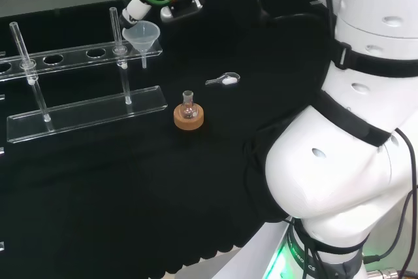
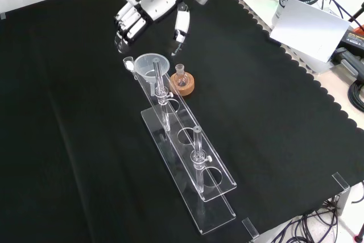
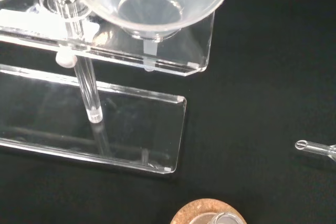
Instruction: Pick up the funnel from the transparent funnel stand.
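Funnel (image 2: 152,64) of clear plastic, cone-shaped, seated in the end hole of the transparent acrylic funnel stand (image 2: 219,181), stem poking down through the upper plate toward the base plate, easy to see up close in the wrist view (image 3: 152,3). Same funnel at the right end of the stand in the head view (image 1: 142,34), with the black and white hand (image 1: 138,10) just behind it. In the front view, hand (image 2: 139,15) above and beyond the funnel, fingers (image 2: 126,29) hanging down on the left and the thumb (image 2: 181,27) out on the right, spread fairly wide, nothing between them, not touching the funnel. Stand itself: two long clear plates, upper one with a row of round holes, held up on thin clear rods (image 2: 197,146). Just beside the funnel end of the stand, a small round-bottomed glass flask (image 2: 181,77) upright on a cork ring (image 1: 189,119); contents of the flask impossible to tell. Also a small clear spoon-like scoop with something white in it (image 1: 224,80) lying on the counter's black cloth (image 1: 130,187), near the cork ring but apart from it. Big white arm links (image 1: 346,155) at the right of the head view.
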Robot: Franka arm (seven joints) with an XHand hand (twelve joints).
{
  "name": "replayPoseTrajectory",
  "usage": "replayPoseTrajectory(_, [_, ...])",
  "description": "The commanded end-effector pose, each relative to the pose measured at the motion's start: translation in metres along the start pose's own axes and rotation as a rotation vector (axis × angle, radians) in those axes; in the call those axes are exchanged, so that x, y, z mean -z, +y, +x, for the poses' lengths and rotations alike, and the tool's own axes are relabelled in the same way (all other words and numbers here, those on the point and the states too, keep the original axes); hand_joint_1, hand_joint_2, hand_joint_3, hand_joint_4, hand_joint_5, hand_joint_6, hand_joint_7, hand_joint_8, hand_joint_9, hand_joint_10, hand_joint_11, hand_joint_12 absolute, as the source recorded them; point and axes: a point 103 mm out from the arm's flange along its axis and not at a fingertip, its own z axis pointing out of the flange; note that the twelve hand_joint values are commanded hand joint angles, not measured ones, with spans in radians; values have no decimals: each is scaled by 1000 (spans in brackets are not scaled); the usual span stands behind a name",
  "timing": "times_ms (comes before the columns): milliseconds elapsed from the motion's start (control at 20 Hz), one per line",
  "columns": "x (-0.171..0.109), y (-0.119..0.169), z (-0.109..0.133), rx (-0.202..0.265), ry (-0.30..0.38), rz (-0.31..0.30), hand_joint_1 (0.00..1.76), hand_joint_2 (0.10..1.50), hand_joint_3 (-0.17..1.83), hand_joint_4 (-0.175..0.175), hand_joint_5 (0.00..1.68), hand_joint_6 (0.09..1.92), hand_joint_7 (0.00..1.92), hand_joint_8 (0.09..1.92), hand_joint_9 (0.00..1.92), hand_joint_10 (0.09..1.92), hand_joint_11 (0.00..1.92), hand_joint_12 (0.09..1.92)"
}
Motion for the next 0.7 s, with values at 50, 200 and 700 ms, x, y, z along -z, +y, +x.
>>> replayPoseTrajectory(50, [-7, 8, 16, 3, -73, 100, 468, 821, 193, -19, 90, 87, 0, 514, 40, 834, 84, 1510])
replayPoseTrajectory(200, [-11, 13, 18, -2, -93, 128, 481, 795, 179, -19, 49, 87, 0, 349, 5, 791, 93, 1534])
replayPoseTrajectory(700, [-23, 23, 15, 4, -151, 153, 526, 749, 142, -25, 62, 87, 0, 327, 0, 853, 127, 1569])
